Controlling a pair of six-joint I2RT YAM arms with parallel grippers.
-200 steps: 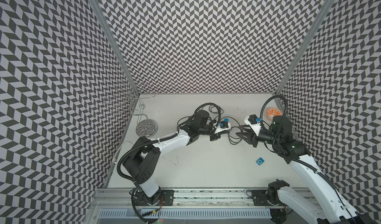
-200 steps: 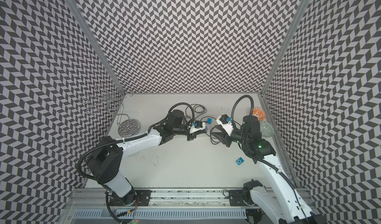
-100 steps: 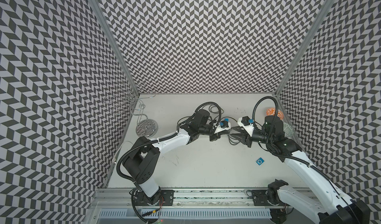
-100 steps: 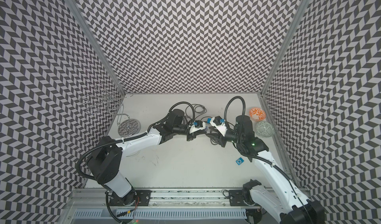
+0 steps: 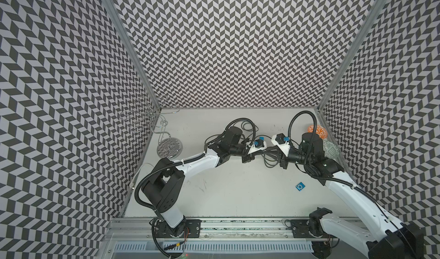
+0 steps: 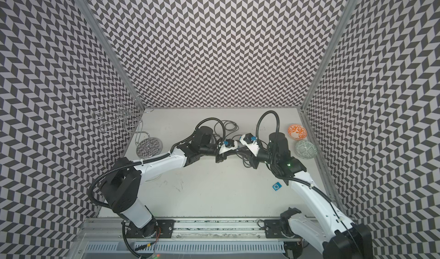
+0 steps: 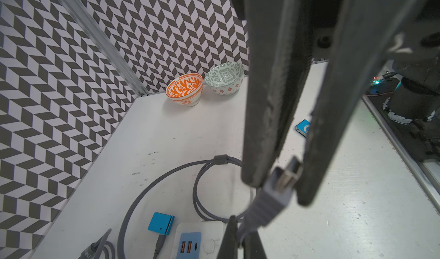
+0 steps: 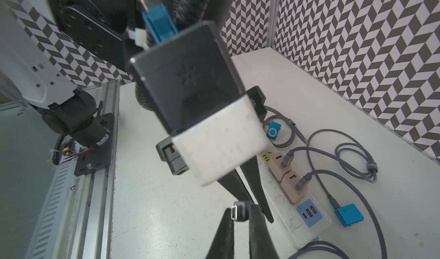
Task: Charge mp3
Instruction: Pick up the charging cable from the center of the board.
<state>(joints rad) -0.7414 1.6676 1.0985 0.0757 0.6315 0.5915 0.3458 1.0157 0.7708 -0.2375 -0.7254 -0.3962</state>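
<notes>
Mp3 (image 5: 300, 186): flat on the counter (image 5: 238, 193), lower right of centre in a top view, well apart from both grippers, nearer your right arm.
Right gripper (image 8: 241, 212): part open around the plug (image 7: 269, 205) at its metal end.
Left gripper (image 7: 279, 191): clamped on the same plug, long axis running gripper to gripper.

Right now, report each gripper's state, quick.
Left gripper: closed on the plug of the gray cable.
Right gripper: part open around the metal end of that plug.
</notes>
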